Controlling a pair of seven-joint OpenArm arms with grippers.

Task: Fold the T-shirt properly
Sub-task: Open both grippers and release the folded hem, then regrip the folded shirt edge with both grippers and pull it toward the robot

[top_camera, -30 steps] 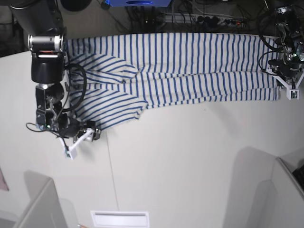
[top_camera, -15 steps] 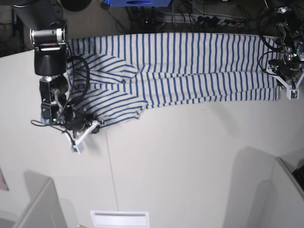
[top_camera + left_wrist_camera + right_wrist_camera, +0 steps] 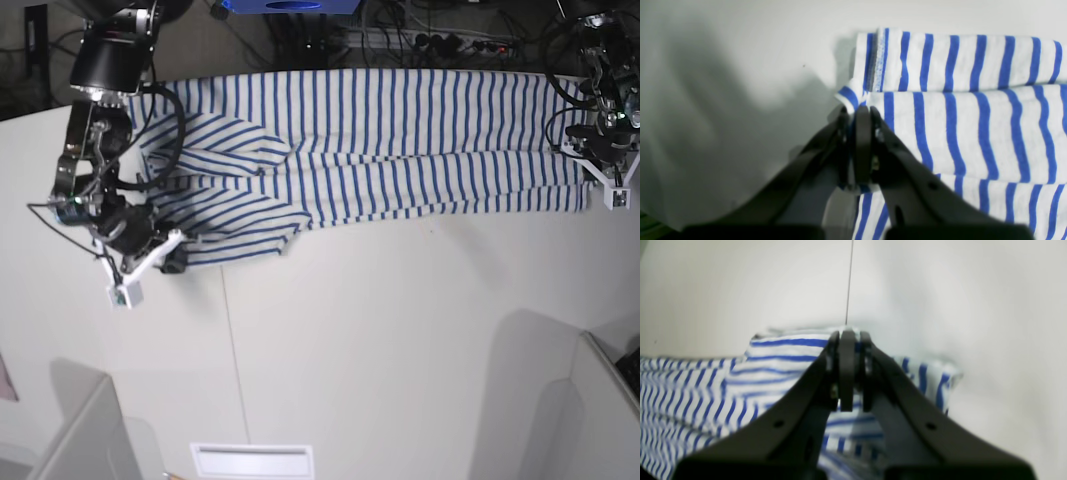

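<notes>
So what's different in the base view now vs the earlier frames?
The right gripper has closed on the near-edge cloth of the large white T-shirt with thin blue stripes, and has shifted toward the base view's left and slightly up, drawing that edge along. Nothing visibly let go. Unchanged: the left gripper, shut on the shirt's other end, and the rest of the shirt's layout.

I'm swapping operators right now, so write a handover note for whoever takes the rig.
Left gripper: shut on the shirt, at its edge on the base view's right.
Right gripper: shut on the sleeve-like flap at that view's left.
Shirt: lying wide across the far part of the table.
Done: some layers appear folded over.
Left: tuck in the flap, probably, then finish folding.
</notes>
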